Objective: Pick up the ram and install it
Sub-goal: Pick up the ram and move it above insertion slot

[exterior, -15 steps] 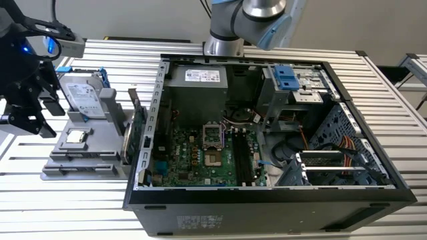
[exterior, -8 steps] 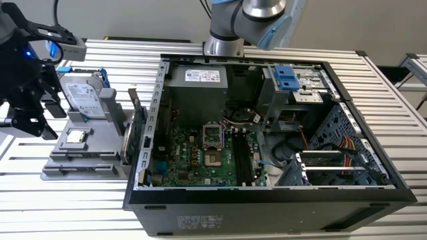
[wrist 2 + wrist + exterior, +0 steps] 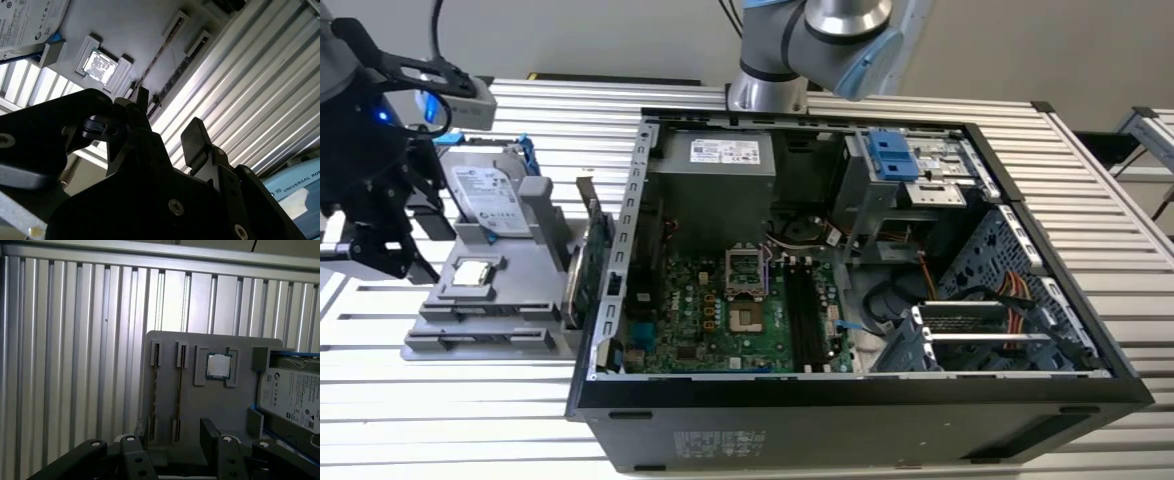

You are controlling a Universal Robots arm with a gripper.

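Observation:
Two ram sticks stand on edge in slots of a grey parts holder (image 3: 210,405), one ram stick (image 3: 156,390) beside the other (image 3: 179,392). In the second wrist view the same sticks run as thin lines (image 3: 159,54) across the holder (image 3: 125,30). My gripper (image 3: 175,437) hovers open just off the holder's edge, roughly in line with the two slots and touching neither stick. Its fingers (image 3: 195,140) have nothing between them. In the exterior view the gripper (image 3: 400,230) is at the far left, beside the holder (image 3: 494,300).
The holder also carries a silver hard drive (image 3: 487,195) with blue clips, a processor chip (image 3: 218,366) and an upright green card (image 3: 594,260). An open computer case (image 3: 854,390) lies to the exterior view's right, motherboard (image 3: 720,310) exposed. Ribbed metal table (image 3: 75,340) all around.

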